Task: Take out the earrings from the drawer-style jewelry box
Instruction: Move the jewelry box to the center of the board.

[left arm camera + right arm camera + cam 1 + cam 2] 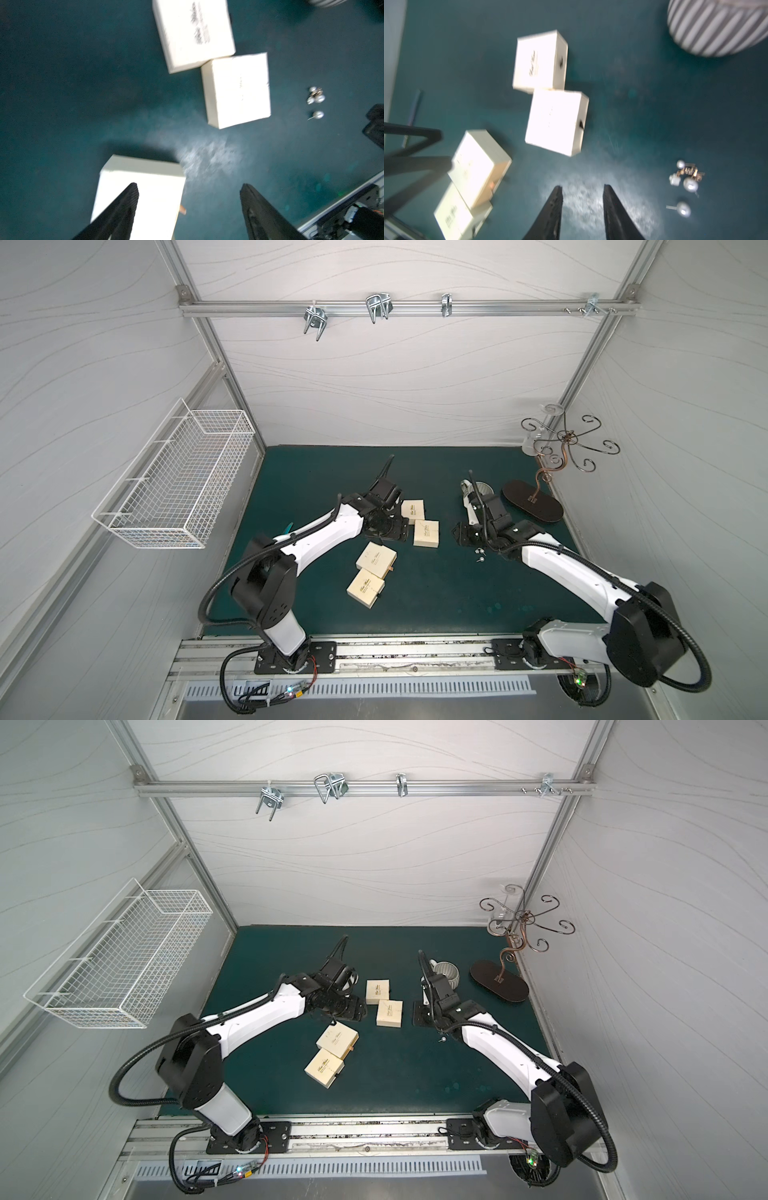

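Left gripper [189,207]: fingers [124,209] spread wide, nothing between them. One finger overlaps a cream box [158,187] in the left wrist view, can't tell if it touches. Right gripper [583,212]: fingers [616,214] apart by a narrower gap, only bare green mat [654,104] between them, nothing held. Earrings [685,178] lie loose on the mat outside every box: a tangled cluster with one single stud [683,208] just beside it. In a top view they sit between 3 and 4 o'clock from the nearest of the far pair of boxes [426,533] and close to the right arm. The near pair of boxes [376,559] is at about 7 o'clock from the far pair; each pair touches. The striped cup [484,489], at 1 o'clock from the right wrist, is partly hidden by the arm. Both wrist views are blurred: lid print unreadable, drawer positions unclear. In a top view only one earring [444,1039] shows. Fingertips of both grippers are hidden in both top views.
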